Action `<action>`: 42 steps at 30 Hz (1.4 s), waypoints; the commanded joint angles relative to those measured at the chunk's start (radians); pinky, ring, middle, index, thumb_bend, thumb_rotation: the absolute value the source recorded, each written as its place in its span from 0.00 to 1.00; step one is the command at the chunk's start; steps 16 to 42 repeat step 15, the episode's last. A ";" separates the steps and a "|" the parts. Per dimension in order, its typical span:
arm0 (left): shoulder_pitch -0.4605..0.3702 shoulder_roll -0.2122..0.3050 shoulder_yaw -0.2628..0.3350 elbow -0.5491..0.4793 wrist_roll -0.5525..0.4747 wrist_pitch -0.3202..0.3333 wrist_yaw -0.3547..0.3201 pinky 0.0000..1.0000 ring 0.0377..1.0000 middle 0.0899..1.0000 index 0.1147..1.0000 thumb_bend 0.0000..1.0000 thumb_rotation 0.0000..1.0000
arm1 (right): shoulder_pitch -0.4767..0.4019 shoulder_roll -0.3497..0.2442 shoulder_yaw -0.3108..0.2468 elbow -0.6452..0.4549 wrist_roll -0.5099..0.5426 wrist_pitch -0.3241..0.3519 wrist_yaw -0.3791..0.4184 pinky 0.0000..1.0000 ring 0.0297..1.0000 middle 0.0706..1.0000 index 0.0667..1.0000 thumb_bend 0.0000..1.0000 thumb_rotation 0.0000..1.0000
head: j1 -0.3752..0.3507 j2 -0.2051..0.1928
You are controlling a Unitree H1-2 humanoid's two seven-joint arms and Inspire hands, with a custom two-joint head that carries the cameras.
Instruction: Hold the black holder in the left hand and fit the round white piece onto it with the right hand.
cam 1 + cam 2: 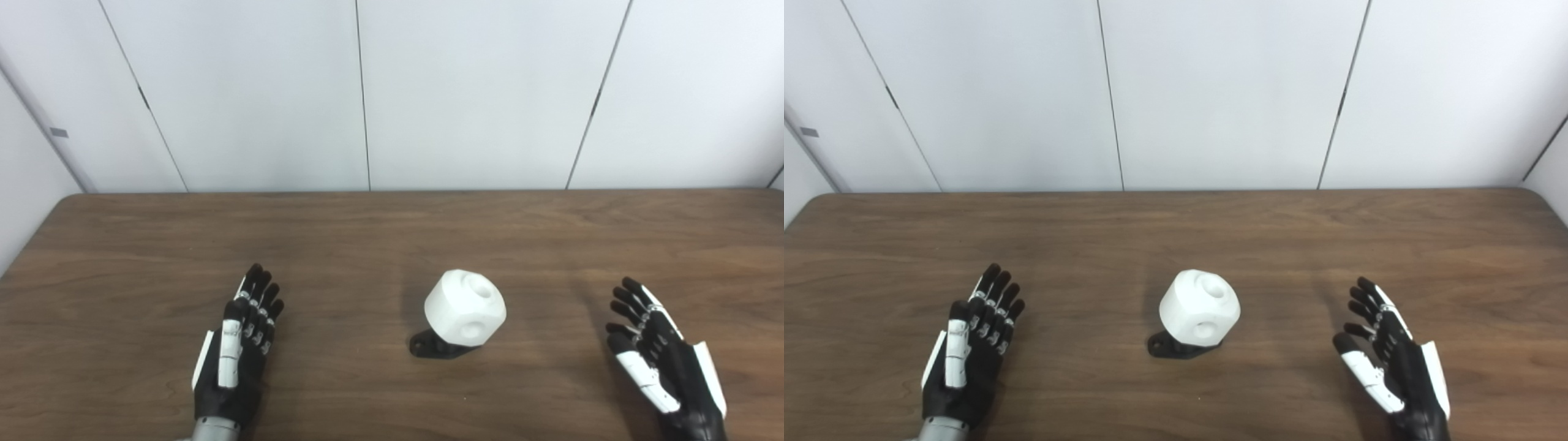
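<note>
**Wood table, white piece seated on holder, both hands empty**

Brown wood-grain table point(392, 233) fills the lower part of both views; white wall panels point(478, 92) with dark seams stand behind its far edge.

White piece point(465, 313) sits near the table's centre, a little toward the near edge. Rounded, faceted body with round recesses on its faces: one on the upper face, one on the lower front face. It rests on top of the holder point(436, 346), tilted slightly. Only the holder's flat black base shows, sticking out from under the piece on the left and front, lying on the table. How the two parts engage is hidden beneath the piece.

Left hand point(236, 349) is well to the left of the piece, apart from it. Palm faces inward, fingers extended and lying close together, pointing away from the robot; thumb lies along the palm side. It holds nothing.

Right hand point(1387, 361) is well to the right of the piece, also apart from it. Palm faces inward toward the centre, fingers extended and slightly fanned, with small gaps between the tips; thumb stretched forward. It holds nothing.

Whether either hand rests on the table or hovers just above it cannot be told.
</note>
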 commanded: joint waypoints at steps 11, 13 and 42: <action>-0.020 0.015 -0.021 -0.008 -0.006 -0.029 0.009 1.00 1.00 1.00 1.00 0.76 0.75 | -0.040 -0.015 -0.009 0.020 -0.072 -0.070 -0.022 0.72 0.83 0.85 0.87 0.66 0.70 | 0.002 -0.005; -0.020 0.018 -0.022 -0.005 -0.009 -0.032 0.007 1.00 1.00 1.00 1.00 0.77 0.75 | -0.045 -0.014 -0.008 0.028 -0.097 -0.083 -0.030 0.72 0.81 0.84 0.86 0.66 0.71 | 0.002 -0.005; -0.022 0.020 -0.023 0.000 -0.011 -0.039 0.004 1.00 1.00 1.00 1.00 0.76 0.75 | -0.046 -0.013 -0.008 0.033 -0.102 -0.088 -0.032 0.73 0.81 0.84 0.85 0.66 0.72 | -0.001 -0.006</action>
